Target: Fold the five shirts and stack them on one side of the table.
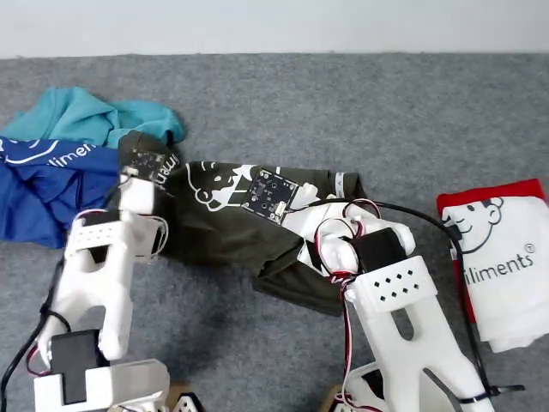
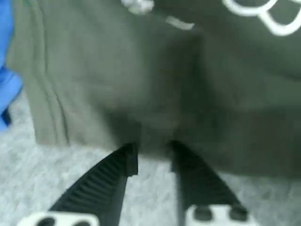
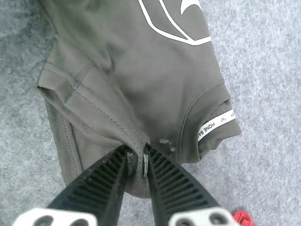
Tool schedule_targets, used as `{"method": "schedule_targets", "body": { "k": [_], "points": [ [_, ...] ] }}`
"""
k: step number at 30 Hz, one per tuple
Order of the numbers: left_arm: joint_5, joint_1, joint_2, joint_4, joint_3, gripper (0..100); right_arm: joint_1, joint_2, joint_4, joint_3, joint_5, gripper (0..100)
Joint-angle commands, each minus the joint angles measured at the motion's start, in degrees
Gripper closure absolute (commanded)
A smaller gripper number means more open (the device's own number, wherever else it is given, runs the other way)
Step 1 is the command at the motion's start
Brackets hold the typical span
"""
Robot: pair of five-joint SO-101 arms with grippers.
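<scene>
High view: olive shirt lies unfolded at the centre of the table. Folded white shirt at 3 o'clock, likely starting the stack.
Left wrist view: left gripper, jaws apart astride the hem.
Right wrist view: right gripper pinches the collar-side edge, presumably for folding.

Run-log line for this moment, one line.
left gripper: at edge of dark olive shirt | right gripper: shut on that shirt beside collar

We see a surface covered in grey, felt-like fabric with a fine speckled weave. Along its far edge runs a plain pale wall. The light falls evenly, and we find only soft shadows on the grey.
</scene>
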Motion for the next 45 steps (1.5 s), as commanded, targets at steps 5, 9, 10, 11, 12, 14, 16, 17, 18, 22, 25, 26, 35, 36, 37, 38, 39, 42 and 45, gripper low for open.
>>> {"method": "schedule_targets", "body": {
  "k": [5, 9, 10, 11, 12, 14, 16, 17, 18, 22, 25, 26, 35, 36, 37, 38, 39, 42, 45],
  "points": [
    [0.8, 1.4, -3.2, -5.4, -0.1, 99, 0.1, -1.1, -0.6, -2.4, 0.3, 98.9],
    [0.8, 1.4, -4.6, -1.1, -3.4, 99, 0.2, -1.1, -0.6, -2.4, 0.3, 98.9],
    [0.8, 1.5, -5.0, 2.1, -4.6, 99, 0.4, -1.1, -0.6, -2.4, 0.3, 98.9],
    [0.8, 1.3, -5.1, 5.6, -5.8, 98, 0.5, -1.1, -0.5, -2.3, 0.3, 98.9],
    [0.7, 1.1, -5.2, 8.7, -6.8, 98, 0.5, -1.1, 0.0, -2.3, 0.3, 98.9],
    [1.2, 0.2, -5.5, 14.4, -9.2, 97, 0.1, -1.1, 1.0, -2.3, 0.3, 98.9],
    [2.3, -0.6, -5.5, 20.0, -12.9, 90, 0.1, -1.1, 1.4, -2.3, 0.2, 98.9],
    [3.9, -1.5, -5.5, 22.5, -15.3, 85, 0.2, -1.1, 1.3, -2.3, 0.2, 98.9],
    [6.2, -2.3, -5.2, 24.7, -17.9, 80, 0.3, -1.1, 1.2, -2.3, 0.2, 98.9],
    [14.1, -5.2, -2.0, 23.7, -21.8, 66, 0.2, -1.1, 1.4, -2.3, -1.2, 98.9],
    [14.1, -5.2, 5.5, 19.1, -22.0, 67, 0.1, -1.1, 1.0, -2.3, -2.8, 98.9],
    [14.2, -5.1, 8.4, 18.5, -22.8, 68, 0.1, -1.1, 1.2, -2.3, -2.8, 98.9],
    [14.2, -4.8, 22.8, 21.7, -33.8, 80, 0.5, -1.1, 1.5, -2.3, -2.9, 98.9],
    [14.2, -4.7, 23.6, 21.6, -34.0, 81, 0.5, -1.1, 1.5, -2.3, -3.0, 98.9],
    [14.2, -4.6, 24.7, 21.3, -34.0, 83, 0.5, -1.1, 1.5, -2.3, -3.0, 98.9],
    [14.2, -4.4, 26.0, 20.9, -34.0, 85, 0.5, -1.1, 1.5, -2.3, -3.0, 98.9],
    [14.2, -4.0, 27.3, 20.7, -34.2, 88, 0.5, -1.1, 1.5, -2.3, -3.0, 98.9],
    [14.1, -2.5, 28.4, 21.4, -35.6, 99, 0.5, -1.1, 1.5, -2.3, -3.0, 98.9],
    [14.1, -0.8, 25.9, 27.6, -39.9, 99, 0.6, -1.1, 1.2, -2.3, -3.0, 98.9]
  ]
}}
